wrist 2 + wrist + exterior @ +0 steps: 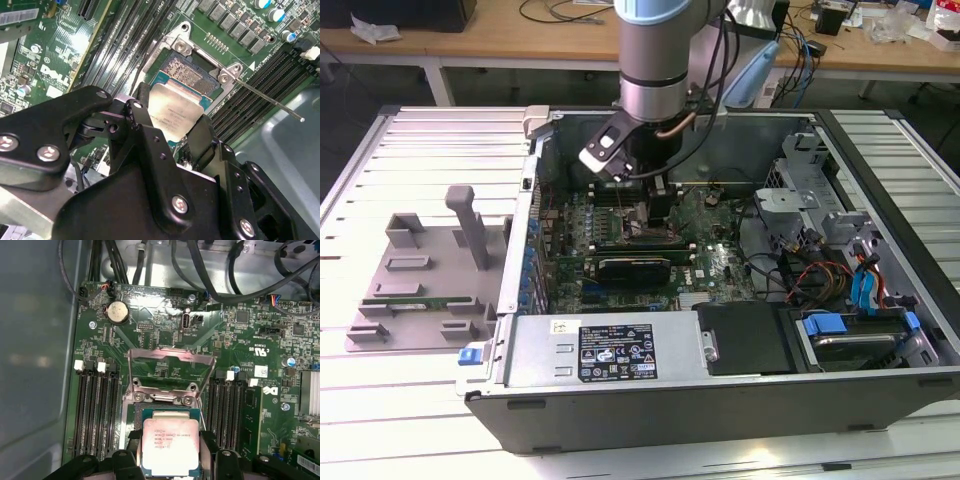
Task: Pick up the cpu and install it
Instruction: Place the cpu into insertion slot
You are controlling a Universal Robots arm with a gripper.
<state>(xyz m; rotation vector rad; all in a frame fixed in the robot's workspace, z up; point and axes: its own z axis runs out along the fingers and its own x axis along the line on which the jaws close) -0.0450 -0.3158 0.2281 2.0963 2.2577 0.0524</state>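
The cpu [175, 112] [169, 447], a flat square chip with a silver-grey top plate, sits between my two black fingers [137, 117] in both wrist views. My gripper [170, 124] [170, 450] [655, 195] is shut on it, one finger on each side edge. The chip hangs tilted just over the open motherboard socket [187, 75], whose contact field shows past the chip's far edge. In the exterior view the arm reaches down into the open computer case [880, 160], above the middle of the green motherboard [710, 260].
The socket's metal load plate [170, 360] is flipped up and its thin lever [265, 100] sticks out sideways. Black memory slots [97, 410] flank the socket. Cables [800, 270] and a drive bay [860, 335] fill the case's right. A grey fixture [420, 270] lies outside at the left.
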